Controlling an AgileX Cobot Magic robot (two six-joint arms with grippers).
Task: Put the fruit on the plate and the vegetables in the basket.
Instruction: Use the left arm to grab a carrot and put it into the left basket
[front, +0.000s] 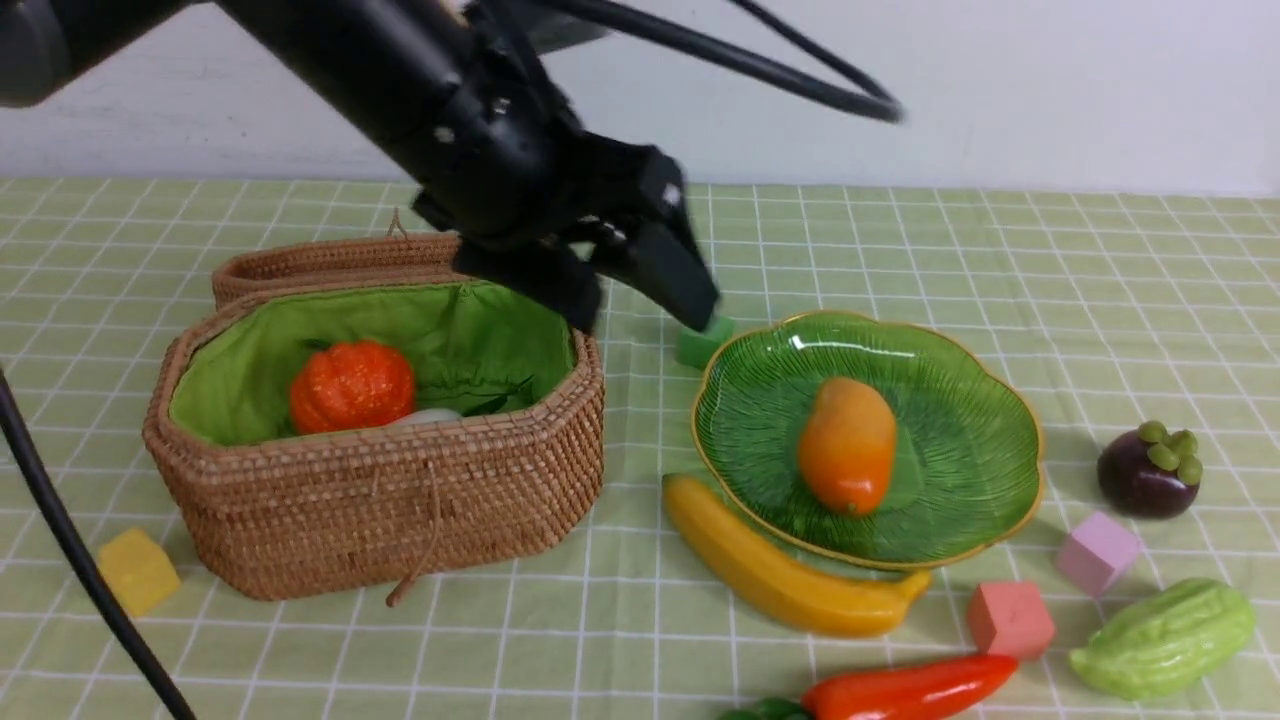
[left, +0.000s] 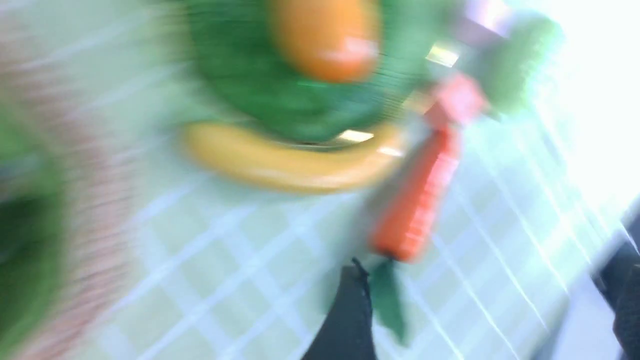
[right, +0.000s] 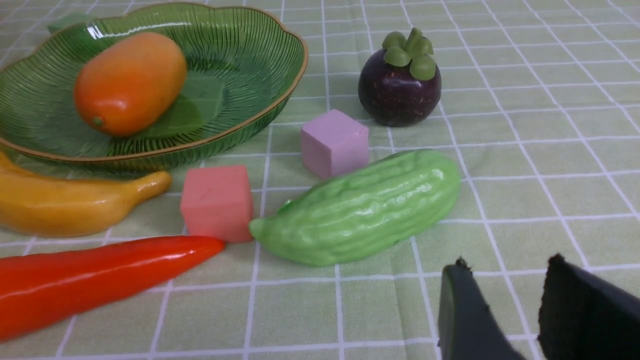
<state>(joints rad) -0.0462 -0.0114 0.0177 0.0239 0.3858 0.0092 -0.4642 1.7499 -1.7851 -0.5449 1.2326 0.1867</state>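
Green checked tablecloth (front: 1000, 250). Left gripper (front: 640, 315) above gap between basket (front: 380, 520) and plate (front: 960, 440), jaws apart, empty. Right gripper (right: 505, 280) parted, empty too. Pumpkin (front: 352, 385) in basket, mango (front: 847, 445) on plate. Likely next: banana (front: 770, 575), just beside plate rim; grasp mid-body, lift clear of rim first.
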